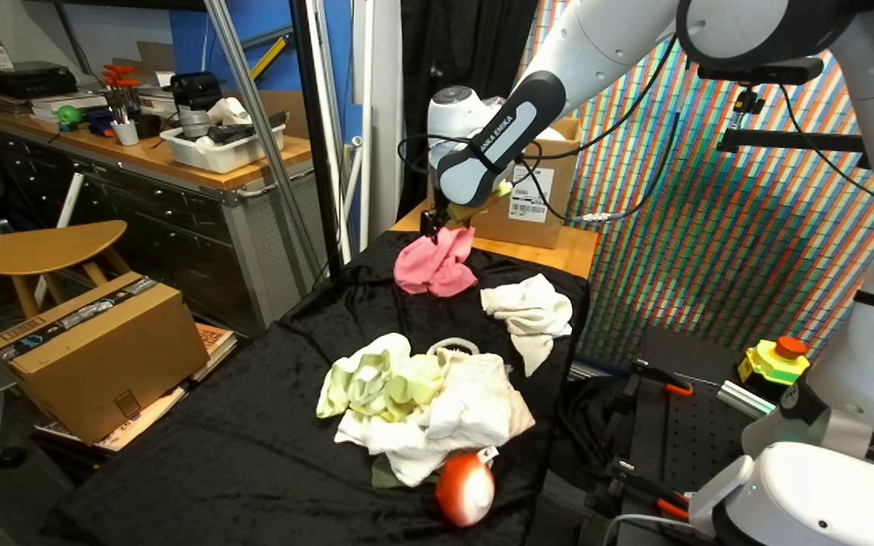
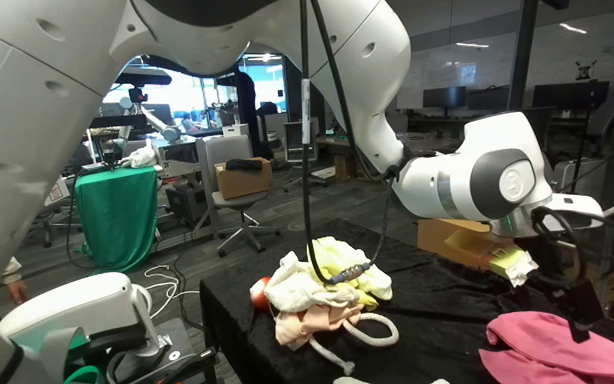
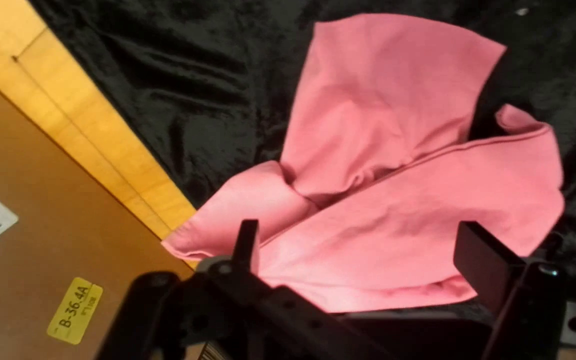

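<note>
My gripper (image 3: 358,235) stands open over a crumpled pink cloth (image 3: 388,215), its two fingers wide apart with nothing gripped. In the wrist view the cloth spreads beneath and ahead of the fingertips; whether they touch it I cannot tell. The first exterior view shows the pink cloth (image 1: 435,265) at the far end of the black-covered table (image 1: 255,440). A twisted white cloth (image 1: 534,315) lies nearby. Toward the table's middle is a heap with a pale yellow-green cloth (image 1: 376,375), white cloth (image 1: 475,398), peach cloth (image 2: 312,321) and grey rope (image 2: 384,333). Beside it rests a red-and-white round object (image 1: 466,491).
A cardboard box (image 3: 33,165) stands on the bare wooden edge (image 3: 98,150) close beside the gripper. Another carton (image 1: 103,356) sits low beyond the table's side. The robot's cable (image 2: 307,176) hangs in a loop over the heap in an exterior view.
</note>
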Robot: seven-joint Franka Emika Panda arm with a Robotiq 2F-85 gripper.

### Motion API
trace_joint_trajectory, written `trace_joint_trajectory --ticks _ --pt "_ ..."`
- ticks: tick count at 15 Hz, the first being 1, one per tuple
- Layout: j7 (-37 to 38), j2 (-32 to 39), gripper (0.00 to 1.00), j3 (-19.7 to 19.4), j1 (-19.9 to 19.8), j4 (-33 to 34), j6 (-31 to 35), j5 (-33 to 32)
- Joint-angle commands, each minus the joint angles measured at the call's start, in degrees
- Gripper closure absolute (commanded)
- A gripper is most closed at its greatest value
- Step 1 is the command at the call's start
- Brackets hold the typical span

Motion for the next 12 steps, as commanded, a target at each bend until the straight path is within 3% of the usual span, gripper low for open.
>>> trace_joint_trajectory --ticks 1,6,12 --pt "-4.5 5.1 0.0 -1.6 -0.1 9.5 -6.9 -6.1" --pt "-15.6 9.2 0.0 1.6 -3.0 15.9 -6.2 -11.1" --pt "-37.4 14.6 0.0 10.6 -11.0 24.0 -5.1 -8.4"
